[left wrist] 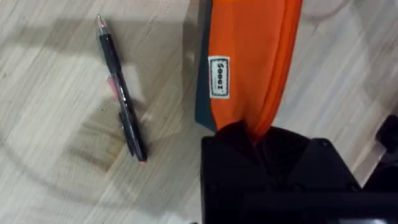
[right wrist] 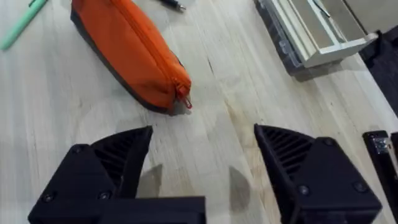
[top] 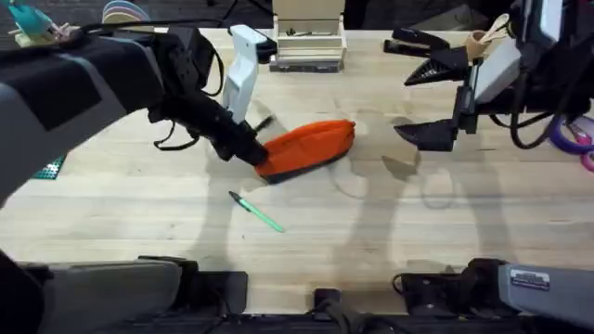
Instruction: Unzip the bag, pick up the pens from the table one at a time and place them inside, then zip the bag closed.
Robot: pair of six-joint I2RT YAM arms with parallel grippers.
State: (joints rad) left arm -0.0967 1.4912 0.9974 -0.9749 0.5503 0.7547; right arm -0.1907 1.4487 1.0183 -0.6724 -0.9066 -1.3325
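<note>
While the left gripper (top: pixel 249 151) pinches one end of the orange pencil pouch (top: pixel 308 147) against the tabletop (top: pixel 139 199), the right gripper (top: pixel 429 102) hangs beyond the pouch's far end with its jaws spread wide and empty. The pouch's long axis runs from the left gripper toward the right one, and its zipper pull (right wrist: pixel 186 102) sits at the end nearest the right jaws, so the right arm is better placed to draw it. The zipper looks closed. A black pen (left wrist: pixel 121 99) lies just beside the pouch, roughly parallel to it; the green pen (top: pixel 257 211) lies near the pouch on its other side.
</note>
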